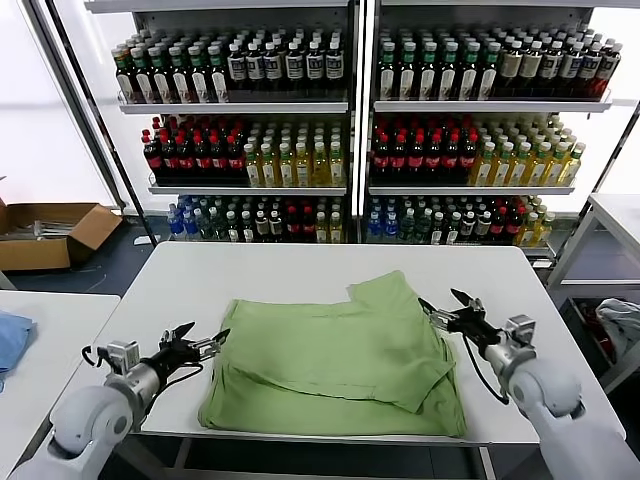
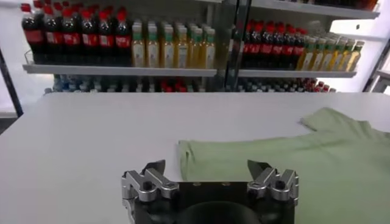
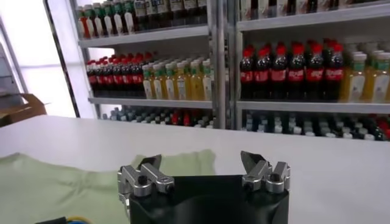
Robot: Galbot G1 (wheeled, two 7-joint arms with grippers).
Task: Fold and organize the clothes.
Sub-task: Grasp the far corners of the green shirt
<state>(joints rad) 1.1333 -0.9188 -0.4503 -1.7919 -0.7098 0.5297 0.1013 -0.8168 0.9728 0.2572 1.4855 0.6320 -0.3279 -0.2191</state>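
Observation:
The clothes are one light green shirt (image 1: 340, 360), lying folded flat on the white table (image 1: 250, 270) with a sleeve sticking out toward the shelves. My left gripper (image 1: 208, 332) hovers at the shirt's left edge, open and holding nothing. In the left wrist view that gripper (image 2: 207, 167) has its jaws wide apart, and the shirt (image 2: 292, 164) lies just ahead. My right gripper (image 1: 438, 297) is at the shirt's right edge, near the sleeve, also open and empty. From the right wrist, the gripper (image 3: 200, 160) shows spread jaws over the shirt's (image 3: 61, 182) edge.
Shelves of bottles (image 1: 330, 130) stand behind the table. A cardboard box (image 1: 50, 235) sits on the floor at left. A blue cloth (image 1: 12, 335) lies on a side table at left. A pale grey cloth (image 1: 615, 320) lies at right.

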